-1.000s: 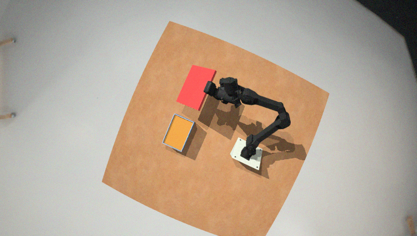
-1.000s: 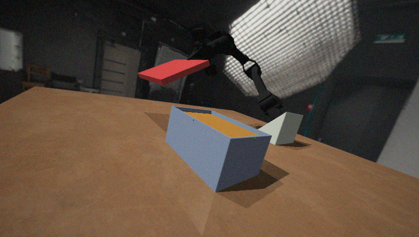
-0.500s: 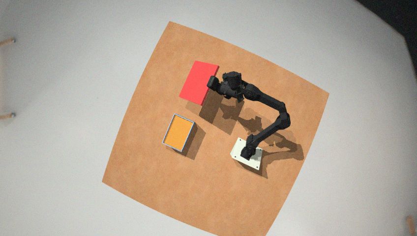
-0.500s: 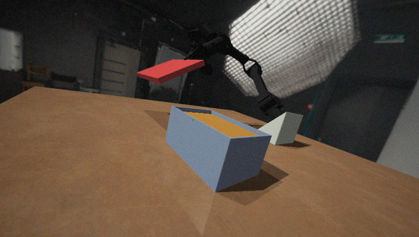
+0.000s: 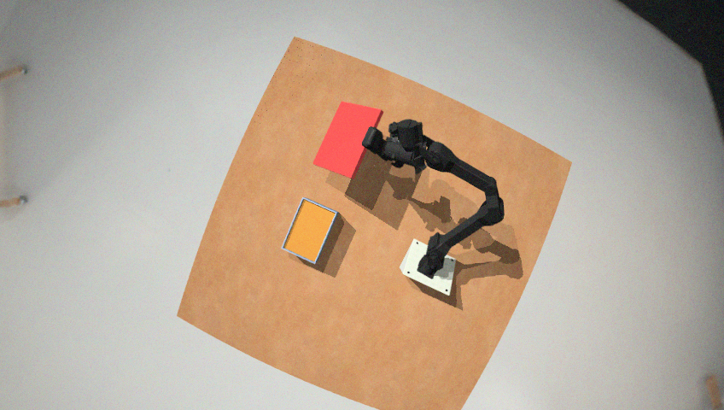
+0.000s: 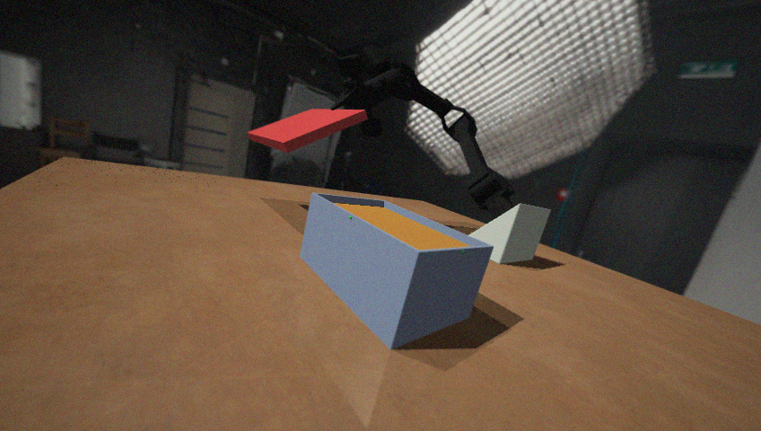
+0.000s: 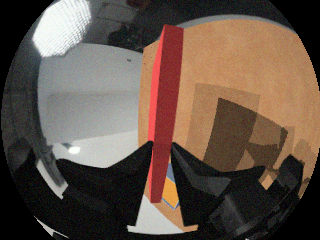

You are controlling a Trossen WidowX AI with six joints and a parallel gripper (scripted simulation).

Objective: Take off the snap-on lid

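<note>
The red lid (image 5: pixel 345 139) (image 6: pixel 307 127) (image 7: pixel 167 90) hangs in the air well above the table, clear of the box. Its smooth red top faces up, and it looks slightly tilted in the exterior view. My gripper (image 7: pixel 161 145) is shut on the lid, with one finger on each face near one long edge. The fingertips are hard to make out in the top and exterior views. The blue-grey storage box (image 6: pixel 352 261) (image 5: pixel 324 237) stands open and upright on the table, with an orange inside (image 5: pixel 311 231) (image 6: pixel 400 226). A corner of it shows below the lid in the wrist view. The lid's underside is hidden.
The brown table (image 5: pixel 253 304) (image 6: pixel 187 320) bears the arm's pale wedge-shaped base (image 5: pixel 415 254) (image 6: pixel 526 232), to the right of the box. The lid's and arm's shadows fall on the table between the lid and the base.
</note>
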